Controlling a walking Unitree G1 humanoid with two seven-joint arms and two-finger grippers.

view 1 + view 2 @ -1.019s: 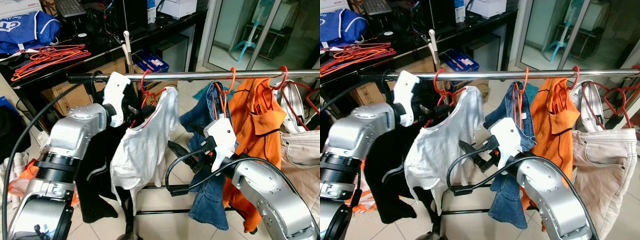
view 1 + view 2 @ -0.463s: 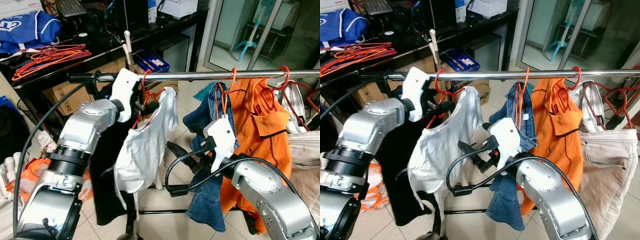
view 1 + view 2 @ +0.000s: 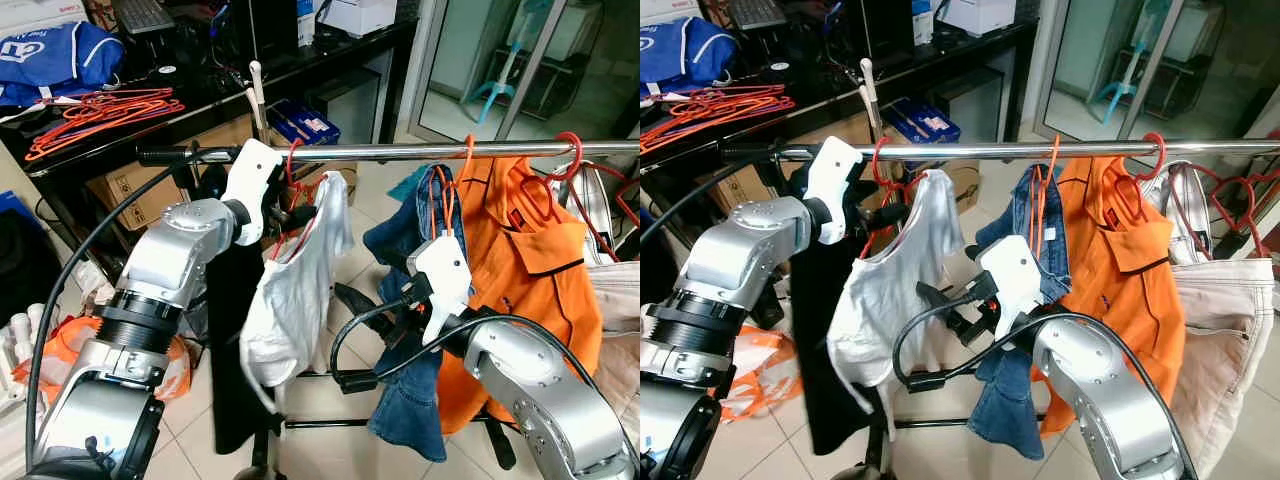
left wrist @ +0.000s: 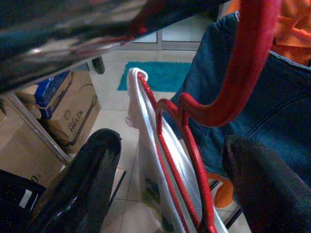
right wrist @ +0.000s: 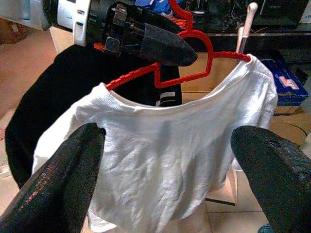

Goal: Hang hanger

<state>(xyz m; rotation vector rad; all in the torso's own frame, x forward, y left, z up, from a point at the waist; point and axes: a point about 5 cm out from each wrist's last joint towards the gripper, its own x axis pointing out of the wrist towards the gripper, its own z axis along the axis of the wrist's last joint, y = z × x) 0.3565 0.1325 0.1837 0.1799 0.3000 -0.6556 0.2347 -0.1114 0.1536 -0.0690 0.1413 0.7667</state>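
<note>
A red hanger (image 3: 291, 165) carrying a white T-shirt (image 3: 295, 290) has its hook over the metal rail (image 3: 400, 152). My left gripper (image 3: 293, 212) is just below the rail at the hanger's neck. It is open, and in the left wrist view the red hanger (image 4: 189, 145) passes between its spread fingers (image 4: 92, 174) without touching them. My right gripper (image 3: 365, 285) is lower down, open and empty, and faces the white T-shirt (image 5: 160, 160) from a short way off.
A black garment (image 3: 235, 340) hangs to the left of the shirt. A denim piece (image 3: 410, 330), an orange jacket (image 3: 520, 270) and beige trousers (image 3: 1230, 330) hang to its right. A dark table (image 3: 200, 95) behind holds loose orange hangers (image 3: 100, 105) and a blue bag (image 3: 55, 50).
My left gripper has moved slightly right. The white shirt has turned more edge-on and swings. The orange jacket and the black garment sway too. The right arm has stayed put.
</note>
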